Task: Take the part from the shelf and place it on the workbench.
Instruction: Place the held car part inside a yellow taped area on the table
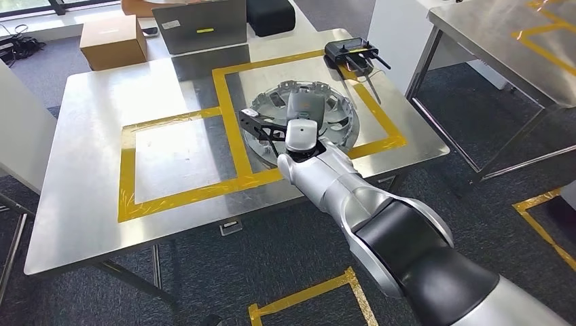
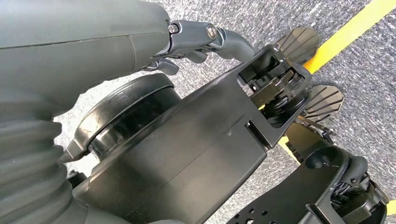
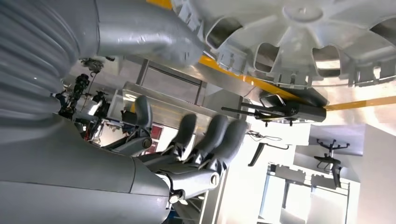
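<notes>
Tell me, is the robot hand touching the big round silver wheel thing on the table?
Cannot tell. In the head view the right robot hand overlaps the round part, hiding any contact. In the right wrist view its fingers are spread apart from the part.

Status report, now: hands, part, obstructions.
Right hand open above the part, fingers apart, holding nothing. Left hand hanging over the floor, holding nothing. Part flat on the workbench inside the yellow tape. Remote controller close to its back-right edge.

One part (image 1: 302,117), one laptop (image 1: 199,26), one cardboard box (image 1: 113,41), one controller (image 1: 351,51)
</notes>
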### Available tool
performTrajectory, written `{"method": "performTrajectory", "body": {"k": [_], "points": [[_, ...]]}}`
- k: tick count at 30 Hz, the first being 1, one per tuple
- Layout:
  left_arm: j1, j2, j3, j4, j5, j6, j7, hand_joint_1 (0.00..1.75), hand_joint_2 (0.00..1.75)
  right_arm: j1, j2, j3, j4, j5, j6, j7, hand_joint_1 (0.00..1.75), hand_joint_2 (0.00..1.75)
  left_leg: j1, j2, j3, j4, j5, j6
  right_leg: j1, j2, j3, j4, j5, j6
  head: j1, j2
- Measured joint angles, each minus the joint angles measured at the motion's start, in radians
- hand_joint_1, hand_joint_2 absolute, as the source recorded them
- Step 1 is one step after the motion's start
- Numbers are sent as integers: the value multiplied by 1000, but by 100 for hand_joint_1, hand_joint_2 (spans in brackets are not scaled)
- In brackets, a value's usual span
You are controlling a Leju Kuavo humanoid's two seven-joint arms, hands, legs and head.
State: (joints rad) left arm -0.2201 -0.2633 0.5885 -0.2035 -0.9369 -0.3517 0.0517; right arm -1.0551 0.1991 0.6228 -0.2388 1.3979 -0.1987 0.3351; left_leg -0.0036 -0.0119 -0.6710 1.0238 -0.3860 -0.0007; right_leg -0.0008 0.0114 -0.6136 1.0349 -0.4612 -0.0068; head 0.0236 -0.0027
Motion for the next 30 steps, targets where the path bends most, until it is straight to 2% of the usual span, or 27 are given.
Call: {"method": "performTrajectory", "body": {"k": [1,11,16,20,30], "points": [[-1,0,-1,0,3,0,-1,0,0,0,0,-1,0,1,0,-1,0,175,0,0,0,0,0,0,0,0,0,0,0,0,0,0],[-5,0,-1,0,12,0,6,0,0,1,0,-4,0,7,-3,-15,0,175,0,0,0,0,0,0,0,0,0,0,1,1,0,0],[-5,0,-1,0,17,0,12,0,0,-2,0,-4,-2,29,-40,-52,0,175,0,0,0,0,0,0,0,0,0,0,1,1,0,0],[-7,0,-1,0,9,0,-7,0,0,-35,7,-4,-9,47,-74,-81,0,175,0,0,0,0,0,0,0,0,0,0,1,1,0,0],[-10,-3,-2,0,1,0,-7,0,0,-105,26,-4,-20,81,-89,-87,0,175,-1,0,0,0,0,0,0,0,1,0,1,1,0,0]]}}
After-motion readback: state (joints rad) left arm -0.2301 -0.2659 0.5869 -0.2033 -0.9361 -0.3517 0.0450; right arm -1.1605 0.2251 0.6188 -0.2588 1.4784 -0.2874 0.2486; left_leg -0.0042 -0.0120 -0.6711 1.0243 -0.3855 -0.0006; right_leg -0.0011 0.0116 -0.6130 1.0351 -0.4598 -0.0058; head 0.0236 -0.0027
